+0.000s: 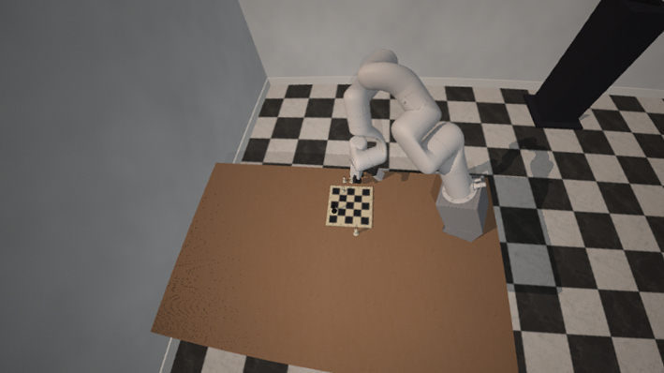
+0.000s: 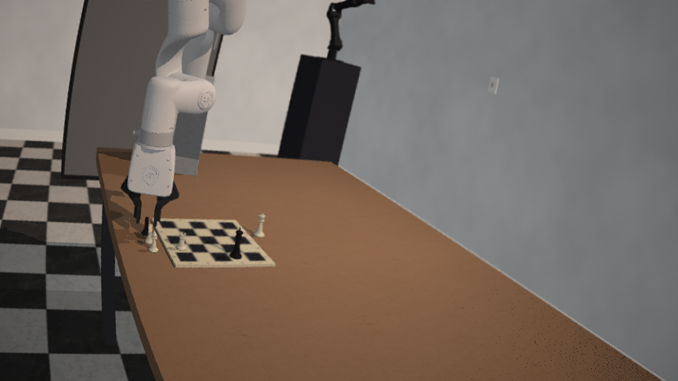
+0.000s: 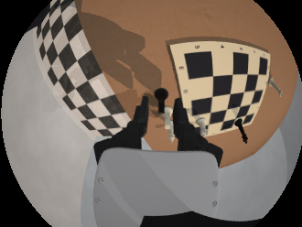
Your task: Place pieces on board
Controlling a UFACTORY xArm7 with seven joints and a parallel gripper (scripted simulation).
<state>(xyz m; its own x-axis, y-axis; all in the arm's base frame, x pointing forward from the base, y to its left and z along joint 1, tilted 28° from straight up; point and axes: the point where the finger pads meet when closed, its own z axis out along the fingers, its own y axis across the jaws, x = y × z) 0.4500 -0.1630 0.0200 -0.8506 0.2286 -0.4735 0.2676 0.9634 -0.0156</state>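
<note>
The chessboard [image 2: 214, 244] lies near the table's edge by the arm. My gripper [image 2: 148, 210] hangs just above the pieces beside the board's near-left edge, its fingers partly open with nothing between them. In the wrist view the fingers straddle the space above a black knight [image 3: 161, 94] and a white piece [image 3: 166, 113]. The black knight [image 2: 146, 226] stands on the table below the fingertips, with two white pieces [image 2: 152, 242] next to it. A tall white piece [image 2: 260, 224] stands beside the board's far edge. On the board stand a tall black piece [image 2: 237, 244] and a small white piece [image 2: 181, 240].
The table edge runs close behind the gripper, with the checkered floor [image 3: 73, 66] beyond it. The arm's base [image 1: 464, 212] stands at the table's side. A black pedestal with another arm [image 2: 320, 104] stands by the wall.
</note>
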